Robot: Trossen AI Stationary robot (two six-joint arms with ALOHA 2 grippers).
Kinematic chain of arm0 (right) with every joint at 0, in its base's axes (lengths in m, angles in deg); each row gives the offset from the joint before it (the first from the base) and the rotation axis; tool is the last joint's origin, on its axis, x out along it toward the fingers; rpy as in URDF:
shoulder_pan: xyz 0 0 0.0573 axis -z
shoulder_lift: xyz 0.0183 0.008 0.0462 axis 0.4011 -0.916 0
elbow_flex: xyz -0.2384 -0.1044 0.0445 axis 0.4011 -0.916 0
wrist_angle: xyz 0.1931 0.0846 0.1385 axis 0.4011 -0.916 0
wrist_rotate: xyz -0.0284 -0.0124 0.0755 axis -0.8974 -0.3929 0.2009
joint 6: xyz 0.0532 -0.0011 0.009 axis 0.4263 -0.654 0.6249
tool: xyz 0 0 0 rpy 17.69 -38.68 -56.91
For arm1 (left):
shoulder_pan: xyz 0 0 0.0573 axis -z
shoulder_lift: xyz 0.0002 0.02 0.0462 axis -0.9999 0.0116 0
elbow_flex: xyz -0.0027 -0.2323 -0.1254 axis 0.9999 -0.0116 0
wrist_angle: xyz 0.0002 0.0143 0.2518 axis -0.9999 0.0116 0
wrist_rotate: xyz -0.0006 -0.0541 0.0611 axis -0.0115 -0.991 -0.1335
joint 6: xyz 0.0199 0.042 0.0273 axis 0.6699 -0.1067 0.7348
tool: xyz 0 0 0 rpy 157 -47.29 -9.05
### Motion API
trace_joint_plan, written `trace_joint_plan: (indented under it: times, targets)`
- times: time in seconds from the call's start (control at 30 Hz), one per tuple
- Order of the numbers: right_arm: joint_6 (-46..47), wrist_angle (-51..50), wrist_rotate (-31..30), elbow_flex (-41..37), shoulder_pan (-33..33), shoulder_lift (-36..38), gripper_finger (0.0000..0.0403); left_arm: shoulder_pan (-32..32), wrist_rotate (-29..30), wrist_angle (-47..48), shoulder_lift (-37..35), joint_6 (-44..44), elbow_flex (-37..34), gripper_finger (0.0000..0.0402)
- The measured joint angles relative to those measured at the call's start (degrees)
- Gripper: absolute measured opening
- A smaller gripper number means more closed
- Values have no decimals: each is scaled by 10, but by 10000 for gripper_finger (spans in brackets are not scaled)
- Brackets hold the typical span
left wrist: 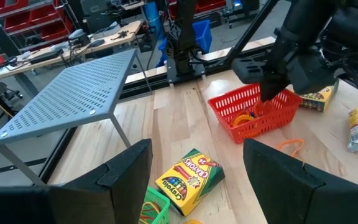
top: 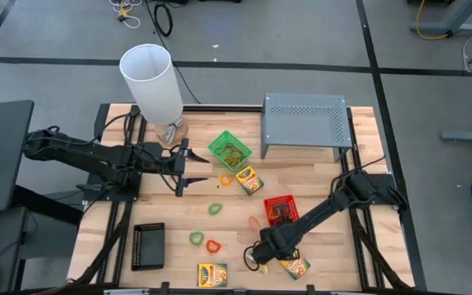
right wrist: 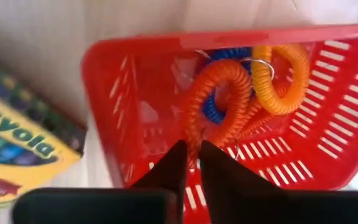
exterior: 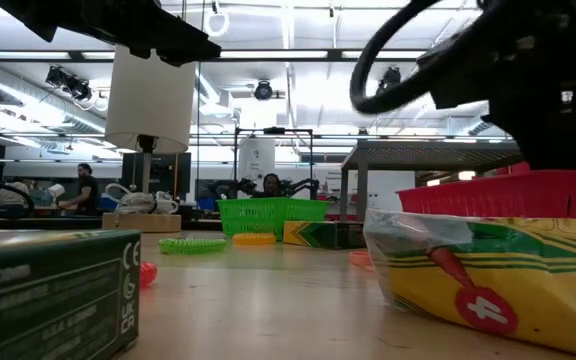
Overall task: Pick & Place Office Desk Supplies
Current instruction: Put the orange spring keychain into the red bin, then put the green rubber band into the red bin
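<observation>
1. Your right pincer (right wrist: 191,163) is right over the red tray (right wrist: 135,93), low in the middle of the right wrist view. Its two tips sit close together with only a thin gap, and you cannot tell if they pinch anything.
2. Inside the red tray lie an orange coil band (right wrist: 219,93), a yellow-orange coil band (right wrist: 284,74) and a blue coil band (right wrist: 213,112). The pincer tips are at the bottom of the orange one.
3. In the high view the red tray (top: 289,202) sits right of the middle of the wooden surface (top: 318,176).
4. Your left pincer (top: 188,167) hangs left of the middle, open wide and holding nothing.
5. The green tray (top: 229,149) is just to its right, with a crayon box (top: 249,180) below it.
6. Another crayon box (top: 212,274) lies at the bottom edge, and the black tray (top: 148,245) at the lower left.
</observation>
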Motion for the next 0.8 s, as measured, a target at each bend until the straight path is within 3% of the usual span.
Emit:
trace_joint_plan:
  times: [0.27, 0.4, 0.6, 0.8]
  targets:
    - [24, 4, -17, 18, 14, 0, 168, 0, -30, 8, 0, -16, 0, 256]
    - [23, 6, -57, 38, 14, 0, 213, 9, -40, 30, 0, -33, 0, 256]
    - [19, 6, -152, 78, 10, 0, 222, 48, -39, 85, 17, -83, 0, 256]
    - [2, 34, -294, 96, 3, 7, 211, 94, -39, 77, 120, -162, 0, 256]
